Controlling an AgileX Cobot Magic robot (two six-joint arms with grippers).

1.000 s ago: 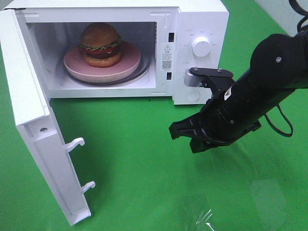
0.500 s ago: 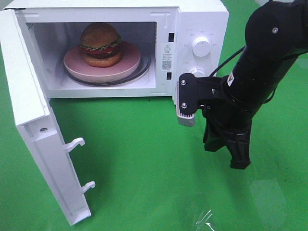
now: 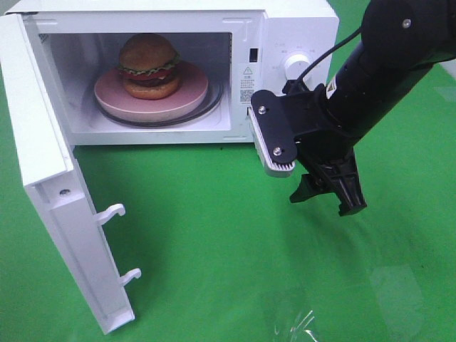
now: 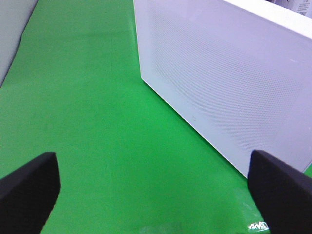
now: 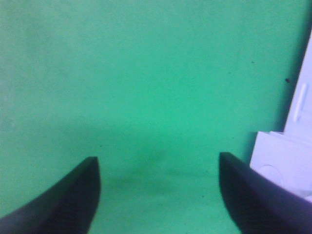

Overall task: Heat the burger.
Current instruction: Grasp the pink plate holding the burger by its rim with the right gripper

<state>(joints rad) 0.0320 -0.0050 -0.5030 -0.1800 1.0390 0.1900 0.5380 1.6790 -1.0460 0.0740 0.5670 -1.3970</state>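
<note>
Bench (image 3: 214,271): green cover, glare patch at front edge. Door (image 3: 64,214) stands wide open, front L. R gripper (image 3: 324,203) released, empty, over bench just before ctrl panel (image 3: 296,92). L gripper (image 4: 151,161) spread wide, empty, beside microwave (image 3: 299,28) door. In cavity: burger (image 3: 148,65) upright on pink plate (image 3: 192,92). Pale strip beyond bench, far R.

A green tabletop (image 3: 214,242) carries a white microwave (image 3: 303,35), which stands at the back with its door (image 3: 60,214) swung wide open toward the front. Near the front edge a small clear, shiny scrap (image 3: 303,324) lies on the green; I cannot tell what it is.
</note>
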